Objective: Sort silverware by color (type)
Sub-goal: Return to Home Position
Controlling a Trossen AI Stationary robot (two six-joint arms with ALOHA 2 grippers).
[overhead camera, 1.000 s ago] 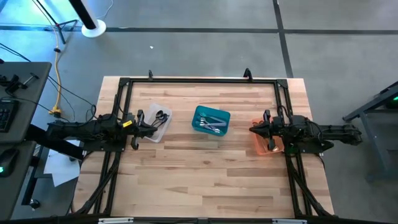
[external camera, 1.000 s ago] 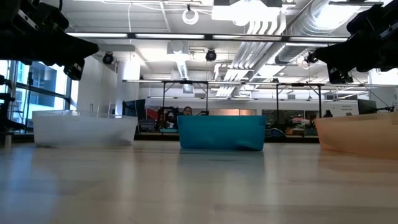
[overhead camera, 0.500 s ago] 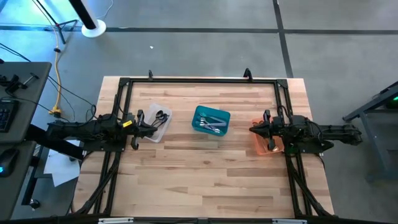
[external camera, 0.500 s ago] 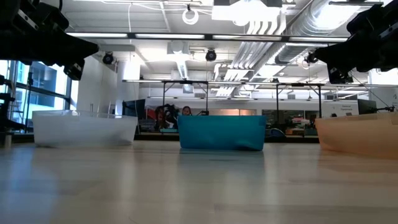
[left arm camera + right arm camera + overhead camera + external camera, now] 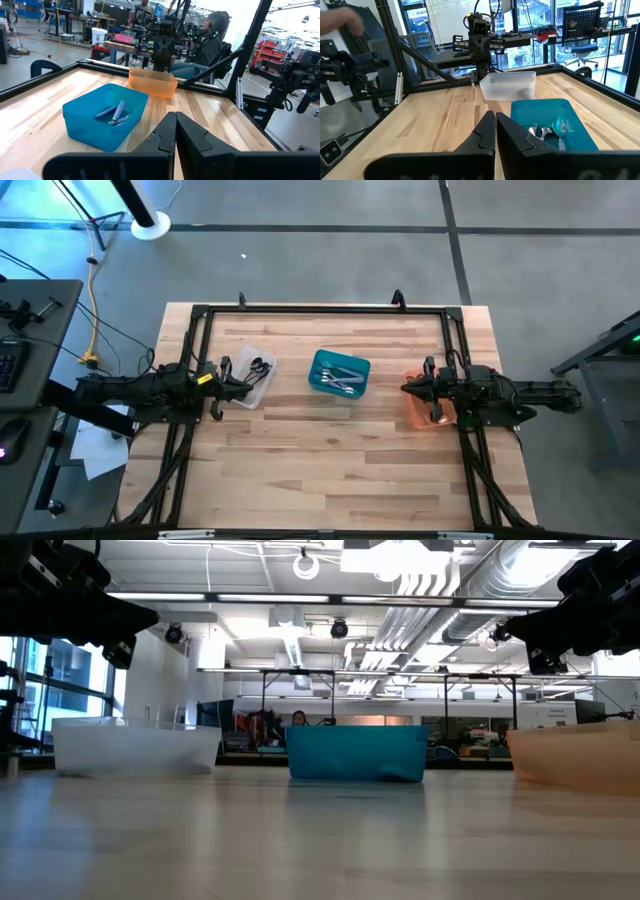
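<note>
Three bins stand in a row on the wooden table: a clear one (image 5: 252, 376) at the left, a teal one (image 5: 340, 373) in the middle, an orange one (image 5: 425, 405) at the right. Dark silverware (image 5: 260, 367) lies in the clear bin and shiny silver silverware (image 5: 552, 131) in the teal bin. What the orange bin holds is hidden under my right arm. My left gripper (image 5: 175, 122) is shut, held level above the clear bin's near end. My right gripper (image 5: 495, 122) is shut, held level above the orange bin. Neither holds anything.
A black frame rail (image 5: 320, 308) runs around the table's far and side edges. The wide bare wood (image 5: 330, 470) lies toward the near edge. A seated person (image 5: 210, 35) shows beyond the right side, and a person's arm (image 5: 340, 20) beyond the left.
</note>
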